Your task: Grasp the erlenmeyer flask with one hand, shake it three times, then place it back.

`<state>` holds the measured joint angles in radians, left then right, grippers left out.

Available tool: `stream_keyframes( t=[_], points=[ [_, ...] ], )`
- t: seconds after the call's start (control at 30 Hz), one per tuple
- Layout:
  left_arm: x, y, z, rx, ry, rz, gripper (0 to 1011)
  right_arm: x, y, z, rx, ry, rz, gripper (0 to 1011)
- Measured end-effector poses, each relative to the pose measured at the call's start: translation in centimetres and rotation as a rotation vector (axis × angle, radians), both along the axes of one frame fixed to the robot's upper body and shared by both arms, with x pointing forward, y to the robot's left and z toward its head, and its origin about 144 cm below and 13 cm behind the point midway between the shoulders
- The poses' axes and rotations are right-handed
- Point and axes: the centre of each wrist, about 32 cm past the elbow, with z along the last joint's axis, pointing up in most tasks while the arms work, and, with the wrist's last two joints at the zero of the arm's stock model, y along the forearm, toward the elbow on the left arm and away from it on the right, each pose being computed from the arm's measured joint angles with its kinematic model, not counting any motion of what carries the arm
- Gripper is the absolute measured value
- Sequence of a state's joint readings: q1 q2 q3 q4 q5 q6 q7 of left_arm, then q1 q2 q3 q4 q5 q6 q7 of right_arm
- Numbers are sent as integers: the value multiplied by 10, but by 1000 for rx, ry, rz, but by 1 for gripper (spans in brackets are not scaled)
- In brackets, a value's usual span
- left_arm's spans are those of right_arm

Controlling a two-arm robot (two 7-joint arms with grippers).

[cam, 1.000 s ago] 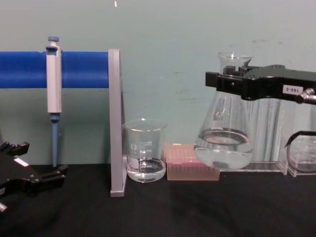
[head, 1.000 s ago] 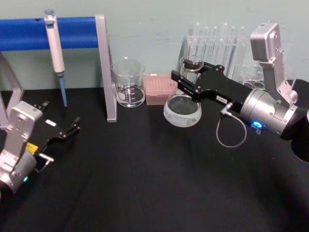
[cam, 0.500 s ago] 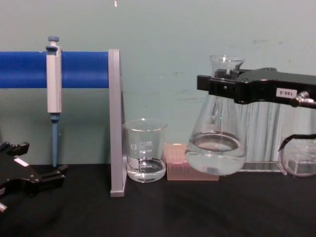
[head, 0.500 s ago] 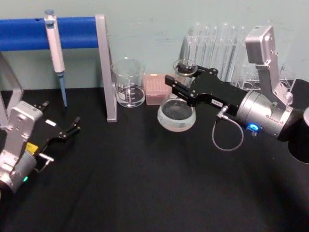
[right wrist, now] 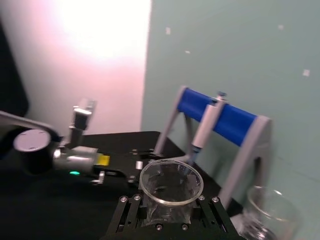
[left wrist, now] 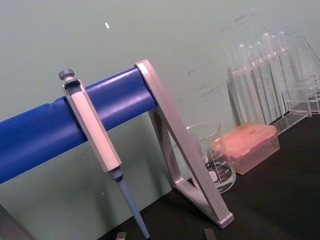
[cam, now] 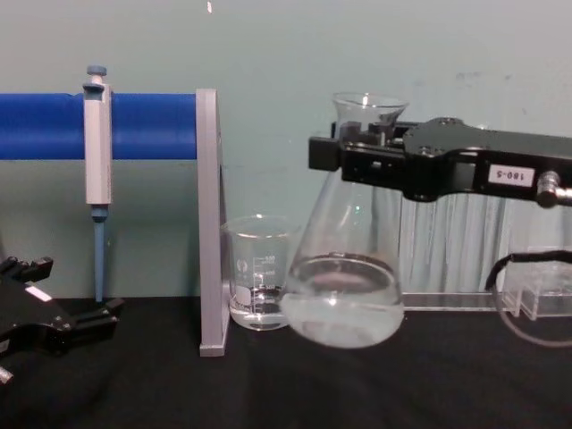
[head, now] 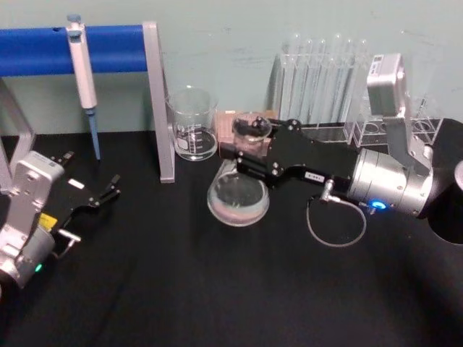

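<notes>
Aloft over the table [head: 217, 289], the flask [head: 239, 199] hangs tilted, base toward the left, its neck clamped in the right gripper [head: 249, 148] reaching from the right, just near of the beaker [head: 192, 123]; the left gripper [head: 101, 196] sits parked near-left.

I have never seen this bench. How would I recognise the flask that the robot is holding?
Find the blue bar along the back wall and follow it to its grey post. Right of the post, the right claw grips the flask by its neck. Unlike the straight-walled beaker near it, it is cone-shaped, with a wide round base.
</notes>
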<state>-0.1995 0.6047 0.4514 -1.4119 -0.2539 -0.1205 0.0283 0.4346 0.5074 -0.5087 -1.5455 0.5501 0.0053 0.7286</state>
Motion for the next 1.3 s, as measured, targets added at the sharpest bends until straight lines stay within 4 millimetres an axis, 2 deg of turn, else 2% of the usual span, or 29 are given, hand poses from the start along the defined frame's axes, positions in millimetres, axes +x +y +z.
stream_keyframes(
  t=[0.5, 1.3],
  points=[
    [0, 0, 0, 0, 0, 0, 1001, -1, 9, 0, -25, -2, 214, 449],
    [0, 0, 0, 0, 0, 0, 1001, 0, 20, -1, -45, -1, 313, 449]
  ],
)
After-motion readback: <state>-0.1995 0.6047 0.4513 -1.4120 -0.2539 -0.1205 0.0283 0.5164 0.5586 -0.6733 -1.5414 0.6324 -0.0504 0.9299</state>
